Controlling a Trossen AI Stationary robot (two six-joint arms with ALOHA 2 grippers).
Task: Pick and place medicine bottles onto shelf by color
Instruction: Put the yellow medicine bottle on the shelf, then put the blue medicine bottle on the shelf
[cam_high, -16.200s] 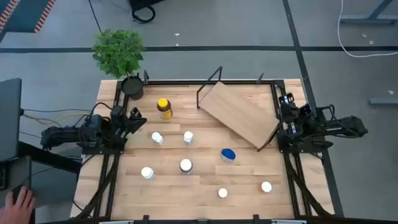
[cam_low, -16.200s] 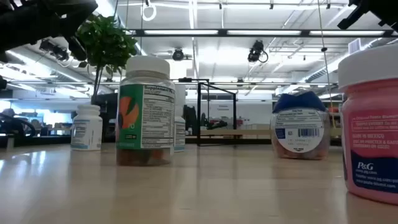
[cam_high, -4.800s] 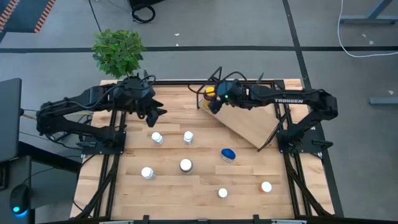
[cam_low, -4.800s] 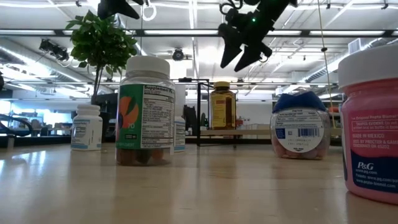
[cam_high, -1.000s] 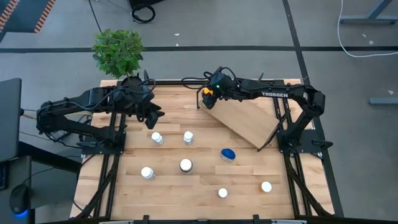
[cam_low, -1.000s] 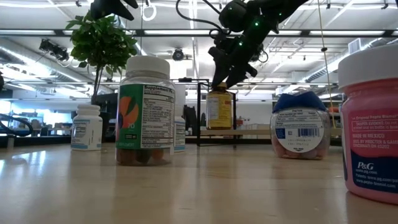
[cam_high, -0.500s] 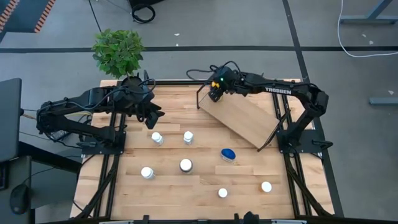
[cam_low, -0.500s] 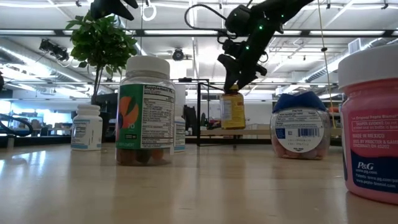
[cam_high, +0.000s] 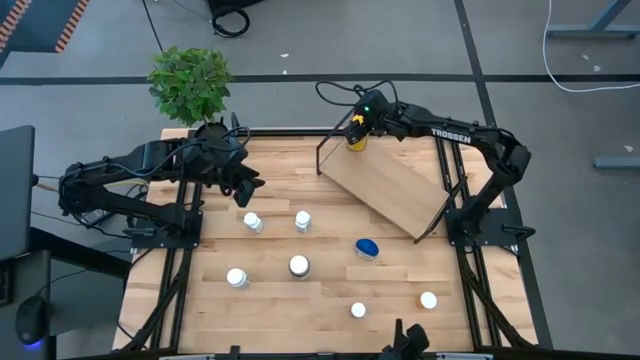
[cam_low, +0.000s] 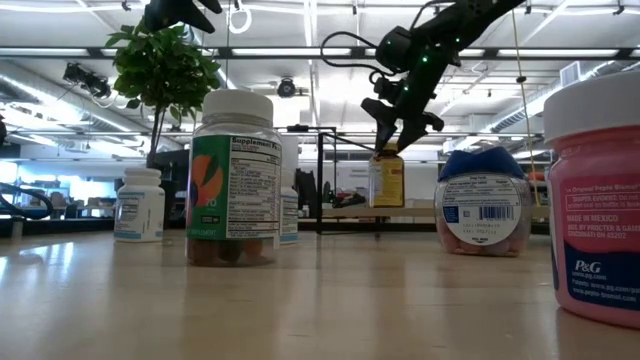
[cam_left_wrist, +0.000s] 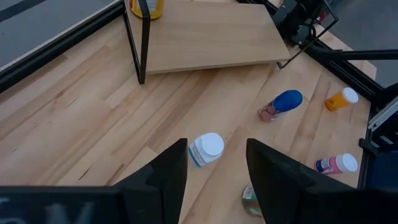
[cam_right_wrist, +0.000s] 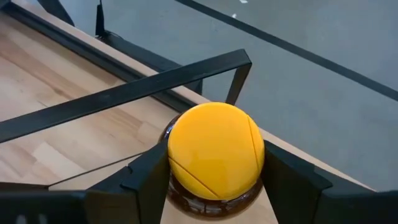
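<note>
An amber medicine bottle with a yellow cap (cam_high: 355, 137) hangs upright over the far left corner of the shelf (cam_high: 388, 187), a tilted light-wood board on a black wire frame. My right gripper (cam_high: 357, 128) is shut on this bottle. Whether the bottle's base (cam_low: 386, 203) touches the board cannot be told. My left gripper (cam_high: 250, 186) hovers open over the table's far left part, above a white-capped bottle (cam_left_wrist: 206, 149). Several more bottles stand or lie on the tabletop, among them a blue-capped one (cam_high: 367, 248). My right gripper pinches the bottle at its yellow cap (cam_right_wrist: 214, 149), one finger (cam_right_wrist: 149, 177) on each side of it. The fingers come from above, pointing down. The bottle hangs upright below them (cam_low: 386, 180).
A potted plant (cam_high: 190, 85) in a black pot (cam_high: 212, 140) stands at the far left corner. White-capped bottles (cam_high: 302, 220) (cam_high: 298, 265) (cam_high: 236, 277) are scattered mid-table, with others near the front right (cam_high: 428, 299). The shelf's black frame (cam_high: 335, 130) rises at its far edge.
My right gripper has carried the amber bottle toward the table's far and right edges, along the shelf's far corner. The bottle has stayed upright in the hold.
</note>
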